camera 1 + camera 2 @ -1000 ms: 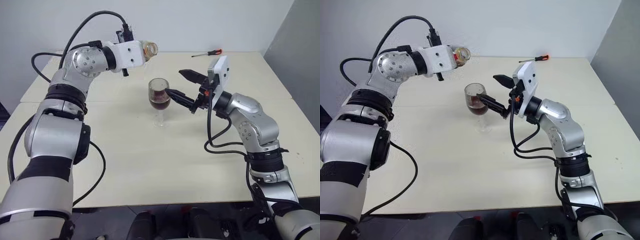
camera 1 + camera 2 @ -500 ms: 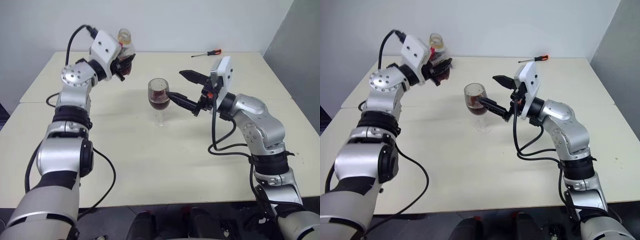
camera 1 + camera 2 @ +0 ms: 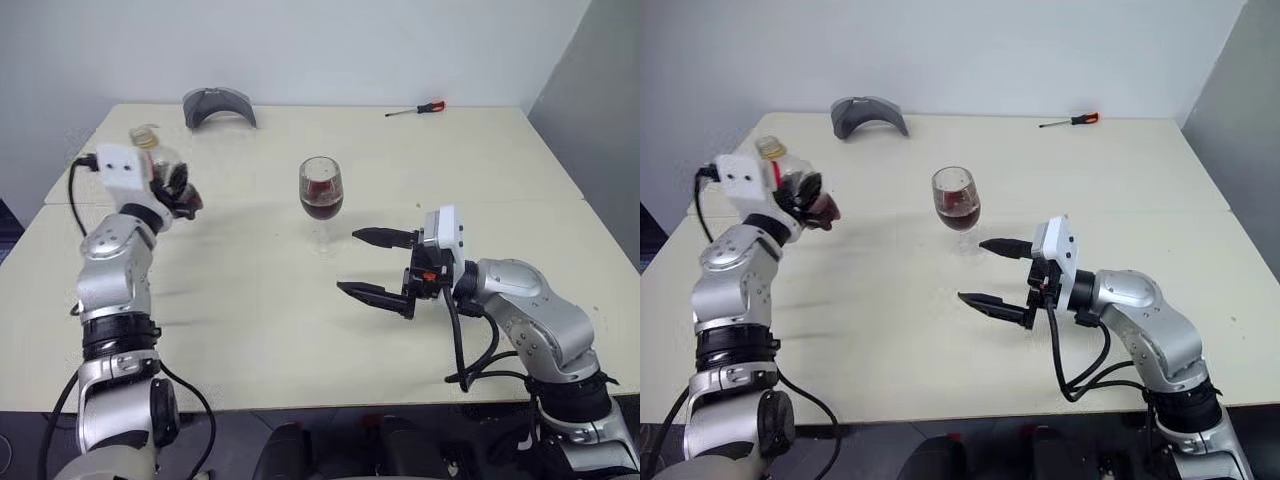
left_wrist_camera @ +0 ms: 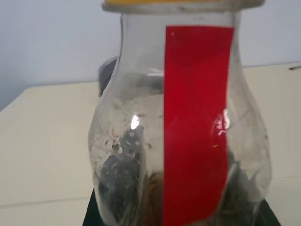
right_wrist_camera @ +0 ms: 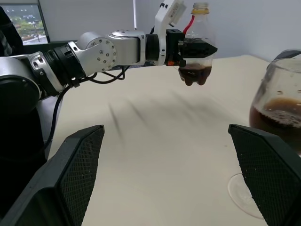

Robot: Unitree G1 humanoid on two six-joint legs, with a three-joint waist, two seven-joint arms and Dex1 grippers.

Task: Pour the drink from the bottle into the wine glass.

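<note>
wine glass [image 3: 321,200] mid-table [image 3: 300,330]; bottle [image 3: 160,165] left, perhaps raised.

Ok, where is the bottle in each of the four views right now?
Left eye: bottle, far left, upright in the left gripper.
Right eye: far left.
Left wrist: fills the middle.
Right wrist: top centre.
Shared landmark: the wine glass, centre of the table.

Table [image 3: 300,340]: cream top, seam seen across it. Screwdriver [image 3: 415,108]: red handle, laid near far edge. Grey curved object [image 3: 219,105]: placed at far left, kind not discernible.
</note>
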